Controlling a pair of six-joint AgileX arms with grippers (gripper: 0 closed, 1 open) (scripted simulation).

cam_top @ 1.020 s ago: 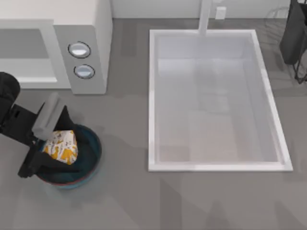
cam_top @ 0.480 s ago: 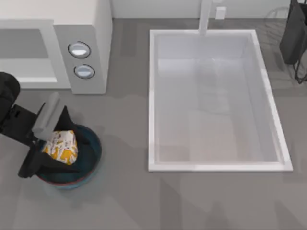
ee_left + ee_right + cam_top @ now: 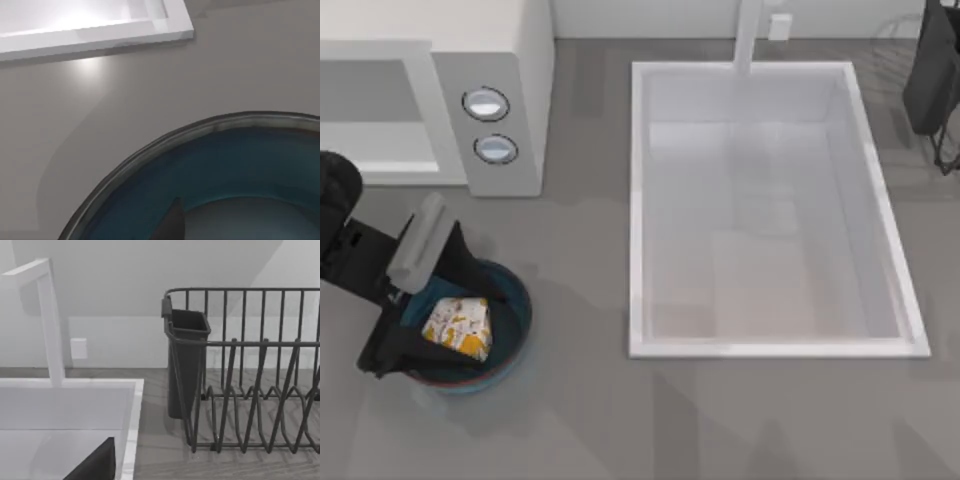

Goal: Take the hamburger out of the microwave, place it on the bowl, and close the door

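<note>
The hamburger (image 3: 460, 327), a white wrap with yellow-orange patches, lies inside the blue bowl (image 3: 518, 312) at the table's front left. My left gripper (image 3: 485, 322) hangs over the bowl, open, with one dark finger on each side of the hamburger and not pressing it. In the left wrist view the bowl's rim (image 3: 150, 150) curves close below the camera. The microwave (image 3: 510, 60) stands at the back left, its grey cavity (image 3: 370, 95) exposed. The door is out of view. My right arm (image 3: 932, 70) stays parked at the front right.
A white sink basin (image 3: 638, 200) with a tap (image 3: 748, 35) takes up the middle and right of the table. A dark wire dish rack (image 3: 250, 390) with a cutlery cup (image 3: 186, 360) stands behind the sink's right side. Bare grey tabletop lies between bowl and sink.
The left gripper's fingers have spread apart. The hamburger has dropped from between them and settled lower in the bowl. The right arm has not moved.
</note>
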